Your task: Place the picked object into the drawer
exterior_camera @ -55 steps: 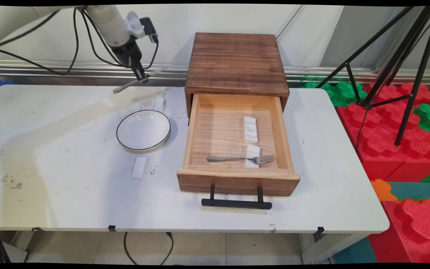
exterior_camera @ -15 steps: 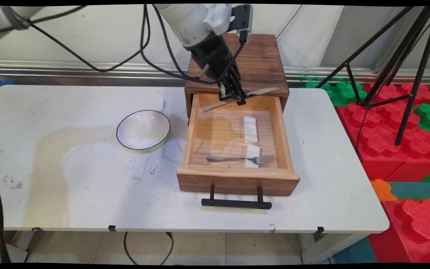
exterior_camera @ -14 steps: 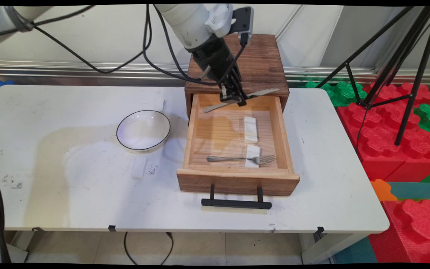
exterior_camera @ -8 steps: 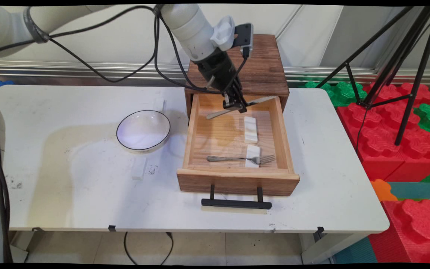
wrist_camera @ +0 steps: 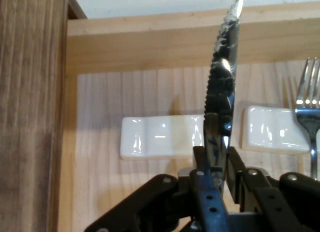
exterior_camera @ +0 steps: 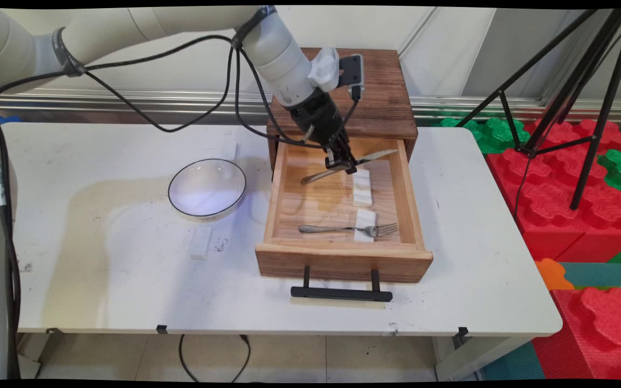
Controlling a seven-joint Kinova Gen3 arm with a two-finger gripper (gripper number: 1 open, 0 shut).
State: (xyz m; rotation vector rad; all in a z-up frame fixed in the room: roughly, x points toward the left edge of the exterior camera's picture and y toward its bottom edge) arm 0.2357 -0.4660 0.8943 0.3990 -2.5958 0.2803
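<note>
Now the gripper sits lower and farther forward than half a second ago: it has come down from the back edge of the open wooden drawer into its rear half. Its fingers are closed tight on a serrated table knife, clamped near the middle of its length. In the main view the knife lies nearly level, handle pointing left and blade pointing right and slightly up toward the drawer's right wall. The knife hangs just above the white ceramic rest at the back of the drawer; whether it touches the rest cannot be told. In the hand view the blade crosses in front of that rest.

Nearer the drawer front, a fork lies across a second white rest, tines to the right; both are as they were in the earlier frames. The wooden cabinet stands behind the drawer, partly hidden by the arm's wrist. Left of the drawer on the white table stands a white bowl with a dark rim, with another white rest in front of it, unmoved.
</note>
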